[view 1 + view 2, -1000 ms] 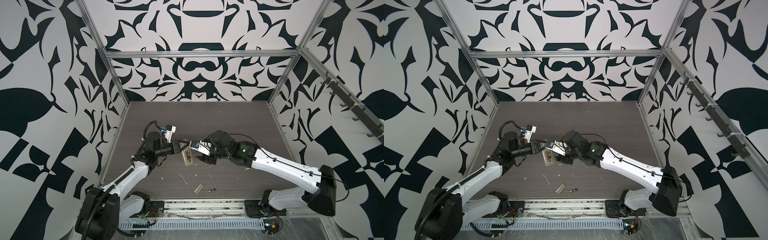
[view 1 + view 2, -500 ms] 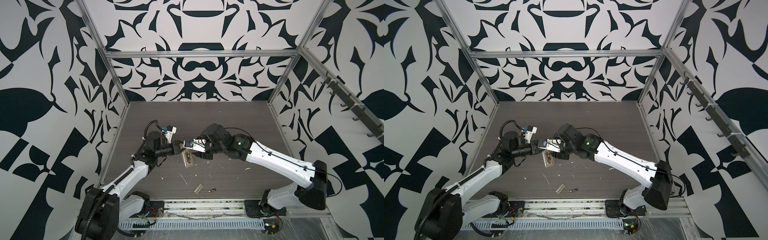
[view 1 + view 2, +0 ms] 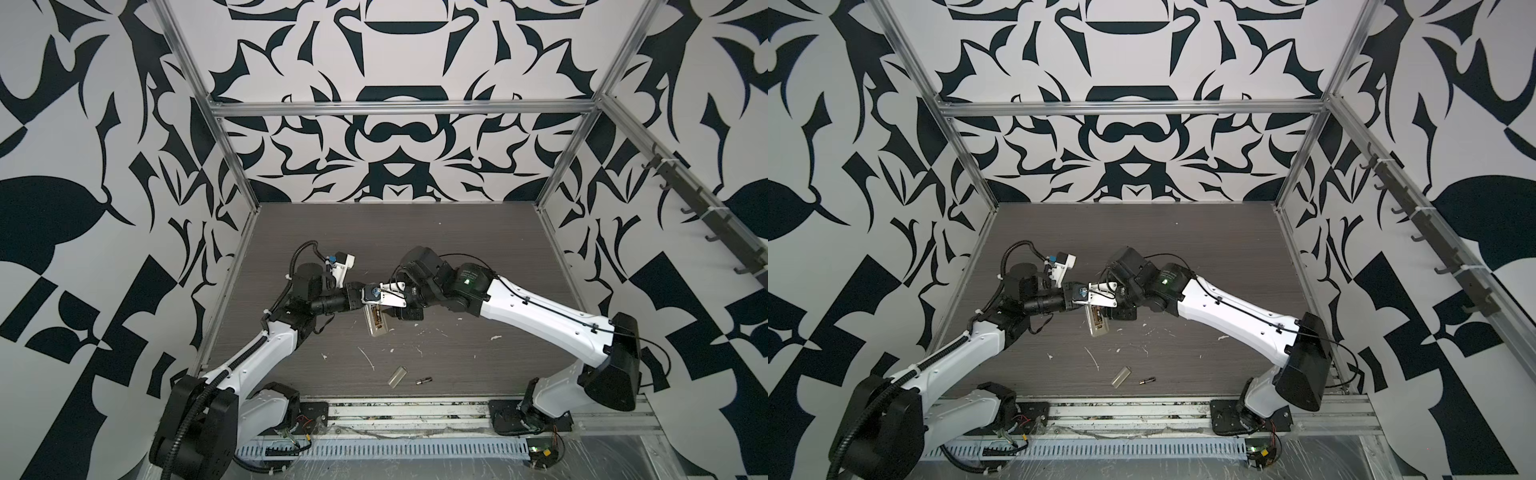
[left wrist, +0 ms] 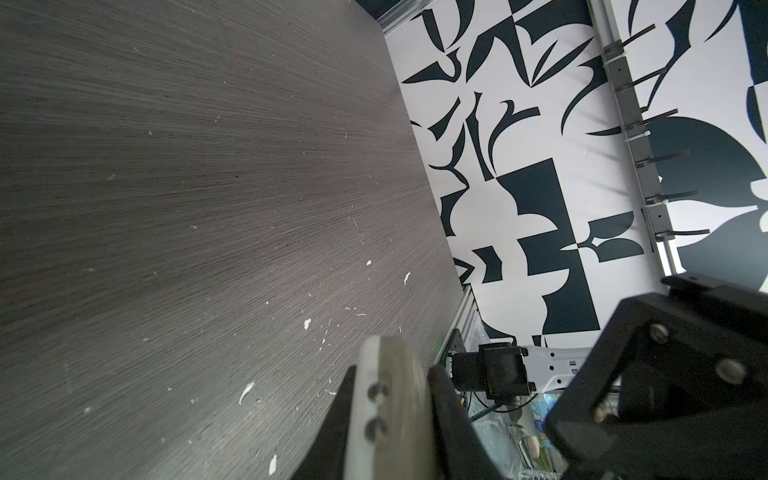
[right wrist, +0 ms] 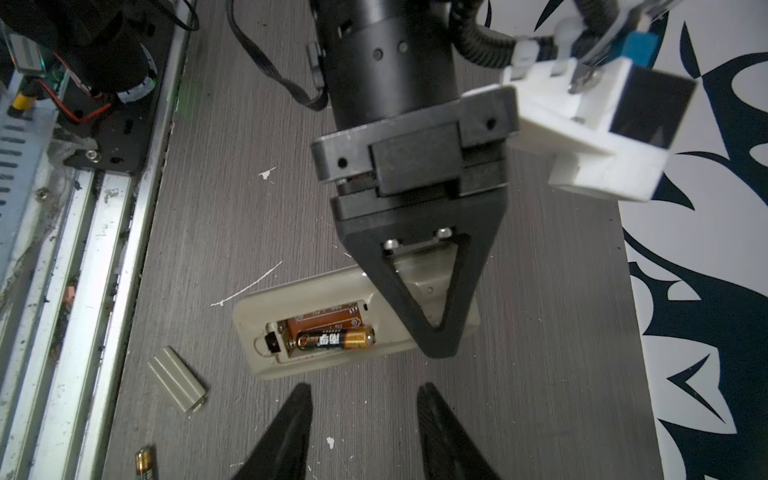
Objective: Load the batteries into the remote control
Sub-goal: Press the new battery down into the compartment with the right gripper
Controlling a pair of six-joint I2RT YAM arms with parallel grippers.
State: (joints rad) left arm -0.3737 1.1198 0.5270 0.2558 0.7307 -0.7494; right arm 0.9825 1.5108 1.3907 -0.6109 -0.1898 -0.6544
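Over the wood-grain counter (image 3: 457, 257) the left gripper (image 5: 438, 340) pinches the remote control (image 5: 316, 291) by 1 end, back up, 1 battery (image 5: 334, 338) in its recess; the right gripper (image 5: 363, 386) hangs parted and empty beside it, the loose battery (image 3: 424, 379) well apart near the front edge, beside the beige cover (image 5: 176, 384)

left gripper (image 3: 1082, 300) is pinching remote control (image 3: 1097, 326) | cover (image 3: 1121, 377) and battery (image 3: 1147, 380) are just chilling near bench (image 3: 1183, 257) front edge
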